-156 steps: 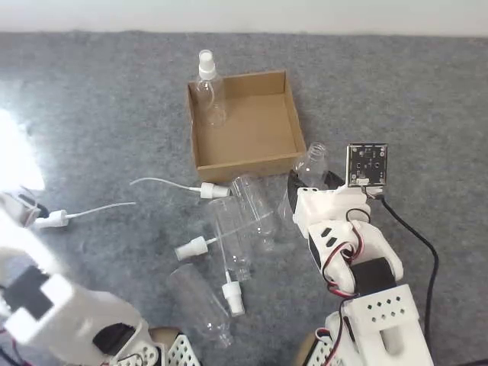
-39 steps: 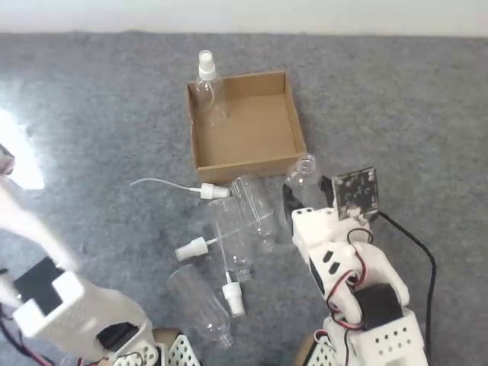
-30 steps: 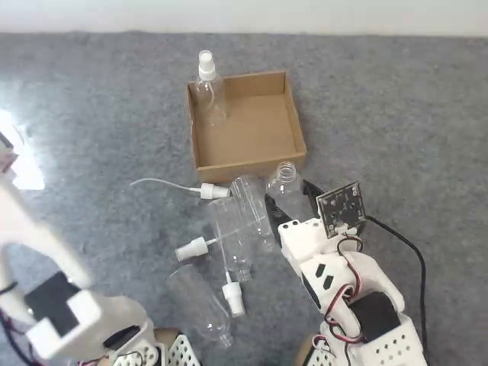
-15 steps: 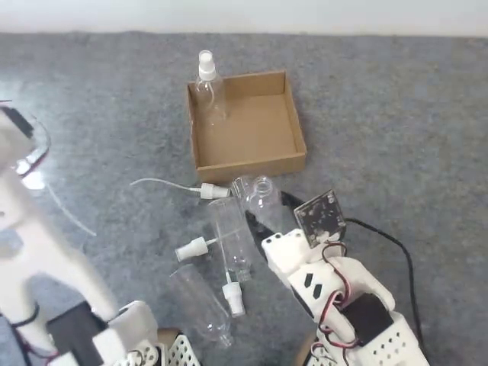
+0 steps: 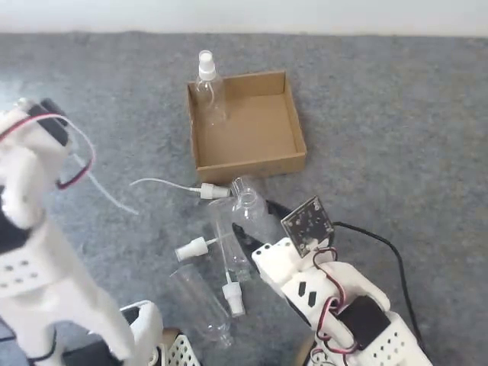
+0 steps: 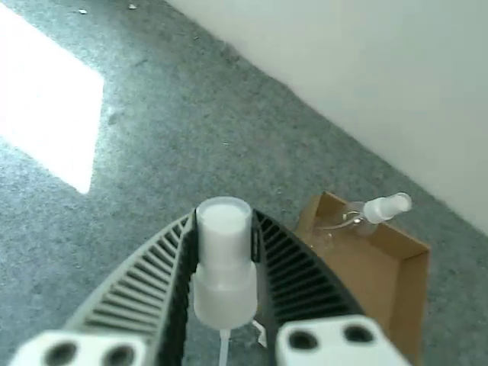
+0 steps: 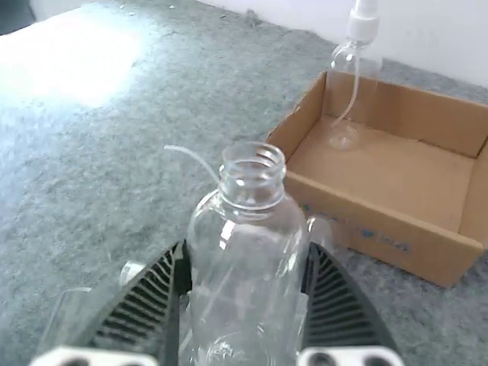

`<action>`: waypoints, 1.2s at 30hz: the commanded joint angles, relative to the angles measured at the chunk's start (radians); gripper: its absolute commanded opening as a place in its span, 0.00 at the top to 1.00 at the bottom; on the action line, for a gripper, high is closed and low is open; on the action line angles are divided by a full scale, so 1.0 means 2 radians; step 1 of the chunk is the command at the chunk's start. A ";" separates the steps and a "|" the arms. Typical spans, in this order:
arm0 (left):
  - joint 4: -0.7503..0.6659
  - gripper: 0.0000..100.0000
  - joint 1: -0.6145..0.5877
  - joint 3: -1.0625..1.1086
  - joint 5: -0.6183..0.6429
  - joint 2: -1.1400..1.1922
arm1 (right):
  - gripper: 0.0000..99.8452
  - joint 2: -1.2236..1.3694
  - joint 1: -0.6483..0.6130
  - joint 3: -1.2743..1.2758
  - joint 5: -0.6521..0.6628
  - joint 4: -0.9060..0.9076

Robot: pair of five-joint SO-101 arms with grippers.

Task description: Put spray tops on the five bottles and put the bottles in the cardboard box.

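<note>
— Firstly, what is contained in the open brown cardboard box (image 5: 252, 165)?

— One clear plastic bottle with a white spray top (image 5: 207, 90) is stood upright in its far left corner, as seen from the high view. Bare cardboard floor is shown across the rest of it.

— And what is gripped?

— A clear open-necked plastic bottle (image 7: 244, 229) is clamped upright between the fingers of the right gripper (image 7: 242, 293) and is held near the box's front wall. A loose white spray head (image 6: 223, 263) is pinched by the closed fingers of the left gripper (image 6: 223, 229), which is raised high over the left side of the grey carpeted desk (image 5: 396, 114).

— What is laid on the desk itself?

— An uncapped clear bottle (image 5: 231, 238) is laid on its side beside the right arm, and a second lying bottle (image 5: 200, 301) nearer the arm bases. Another clear shape under the held bottle cannot be told apart. A first loose top (image 5: 212, 190) is found near the box's front left corner, its tube stretched leftward. A second loose top (image 5: 191, 248) and a third loose top (image 5: 233, 297) are scattered beside the lying bottles.

— Where is open room seen?

— Bare grey desk is spread to the right and left of the box, and is bounded at the far edge by a pale wall (image 5: 305, 15).
</note>
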 commanded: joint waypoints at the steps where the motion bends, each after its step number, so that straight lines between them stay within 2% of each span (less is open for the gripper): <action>1: 0.008 0.99 0.035 -0.003 0.040 -0.034 | 0.95 -0.013 -0.028 -0.005 0.007 0.013; 5: 0.001 0.99 0.065 -0.003 0.057 -0.042 | 0.95 -0.013 -0.036 -0.005 0.007 0.012; 14: -0.008 0.99 0.146 -0.003 0.057 -0.051 | 0.95 -0.013 -0.057 -0.005 0.007 0.012; 21: -0.018 0.99 0.186 0.000 0.055 -0.065 | 0.95 -0.013 -0.071 0.008 0.007 0.007; 29: -0.083 0.99 0.239 0.095 0.056 -0.070 | 0.95 -0.013 -0.092 0.010 0.008 0.007; 36: -0.099 0.99 0.269 0.107 0.056 -0.070 | 0.95 -0.013 -0.092 0.011 0.039 0.007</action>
